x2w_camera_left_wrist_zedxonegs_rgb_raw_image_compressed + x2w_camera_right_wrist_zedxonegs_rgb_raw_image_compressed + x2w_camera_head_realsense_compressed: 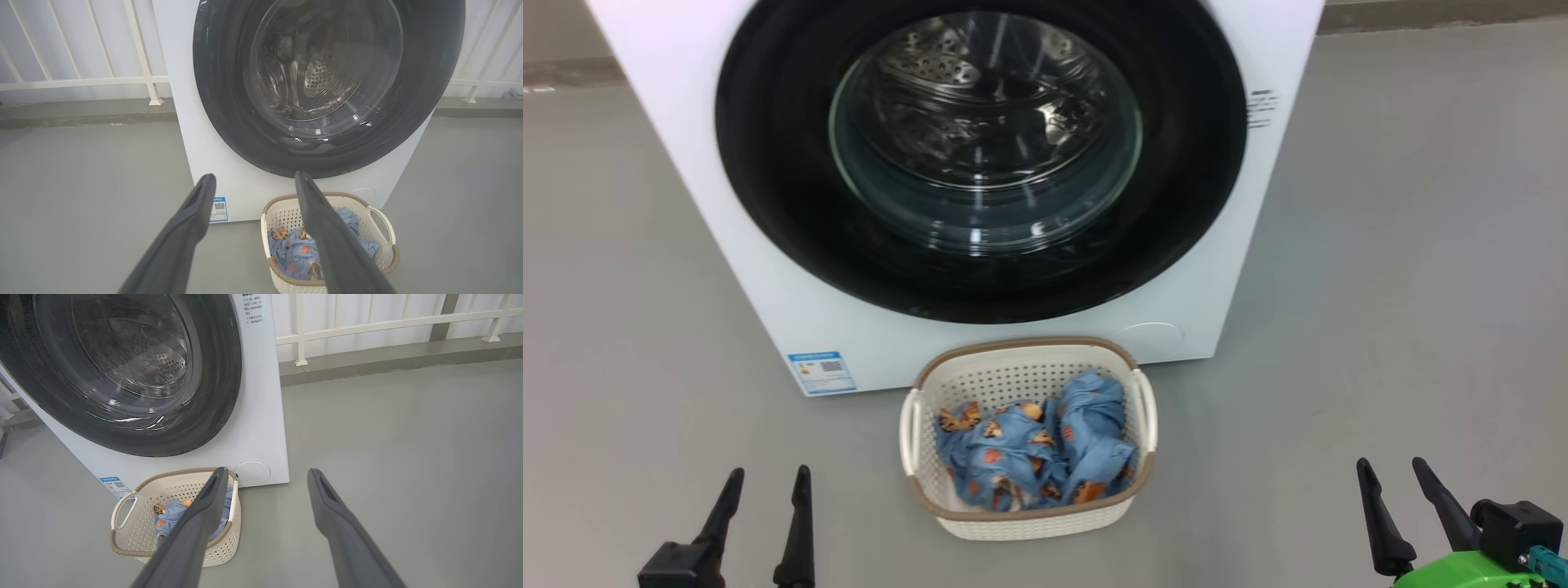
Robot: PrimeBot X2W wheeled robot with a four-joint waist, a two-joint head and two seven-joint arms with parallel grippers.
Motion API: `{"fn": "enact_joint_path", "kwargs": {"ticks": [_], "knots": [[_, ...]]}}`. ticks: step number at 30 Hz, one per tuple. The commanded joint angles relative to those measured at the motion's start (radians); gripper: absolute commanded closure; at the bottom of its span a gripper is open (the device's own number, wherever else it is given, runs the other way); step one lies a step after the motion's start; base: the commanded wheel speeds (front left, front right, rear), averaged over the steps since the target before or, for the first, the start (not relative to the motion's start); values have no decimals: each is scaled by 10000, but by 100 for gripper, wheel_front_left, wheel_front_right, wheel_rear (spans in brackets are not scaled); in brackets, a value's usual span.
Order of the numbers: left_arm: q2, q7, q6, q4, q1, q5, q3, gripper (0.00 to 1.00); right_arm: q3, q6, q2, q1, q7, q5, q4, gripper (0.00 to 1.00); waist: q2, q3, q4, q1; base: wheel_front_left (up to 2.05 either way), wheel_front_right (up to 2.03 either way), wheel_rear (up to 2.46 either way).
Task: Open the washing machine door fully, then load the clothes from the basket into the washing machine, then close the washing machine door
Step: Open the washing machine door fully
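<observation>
Two labels on white washing machine point(1282, 49): blue sticker point(822, 371) with QR code at lower left corner, small dark lettering point(1261, 109) right of washing machine door point(768, 163), neither readable. Door slightly ajar. On grey floor point(1380, 286) just before machine's foot, basket point(1013, 377) with clothes point(1029, 457) heaped inside. Bare floor wide on either side, white railing point(81, 81) behind. Spread wide and empty, left hand point(770, 471) and right hand point(1389, 461), flanking basket, well apart from it.
</observation>
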Motion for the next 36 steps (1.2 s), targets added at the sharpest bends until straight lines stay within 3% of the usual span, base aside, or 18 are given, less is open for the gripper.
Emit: {"fn": "enact_joint_path", "kwargs": {"ticks": [1,21,35,36], "knots": [[110,-105,-25,-199,-238,161,348,0,178,16,-147,-63,-122,-155,-250,0,0,-1,-3,0,118,118,-237],[33,-105,-25,-302,-213,-158,413,0,172,16,-121,-74,-122,-157,-270,0,0,8,-127,0,118,118,-235],[-34,-105,-25,-411,-148,-276,355,0,98,16,-78,-167,-122,-143,-305,0,0,62,-130,0,30,30,-60],[-59,-105,-25,-422,-152,-305,294,0,153,16,-43,-249,-122,11,-314,48,0,90,-112,0,0,0,0]]}}
